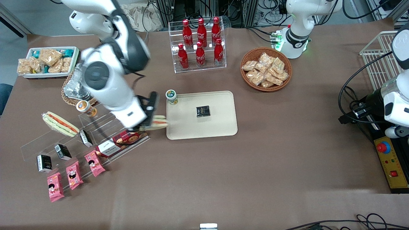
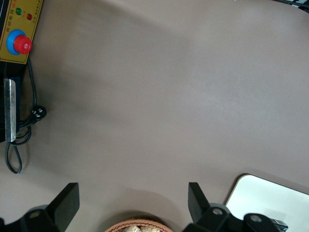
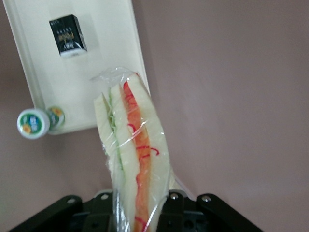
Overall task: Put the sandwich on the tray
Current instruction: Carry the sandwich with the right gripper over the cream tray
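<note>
My right gripper (image 1: 149, 124) is shut on the sandwich (image 1: 159, 123), a clear-wrapped wedge of white bread with an orange-red filling. It holds the wedge above the table, just beside the cream-beige tray (image 1: 220, 127). The wedge's tip reaches the tray's edge at the working arm's end. In the right wrist view the sandwich (image 3: 133, 150) sticks out from the gripper (image 3: 140, 212) toward the tray (image 3: 34, 67). A small black box (image 1: 203, 111) lies on the tray. A green-lidded cup (image 1: 171, 95) stands at the tray's corner.
A second wrapped sandwich (image 1: 60, 124) lies on the clear acrylic shelf (image 1: 96, 134), among small boxes and pink packets. Foil containers (image 1: 74, 88) and a white snack dish (image 1: 48, 60) sit farther from the camera. A cola bottle rack (image 1: 199, 44) and a snack basket (image 1: 266, 68) stand farther from the camera than the tray.
</note>
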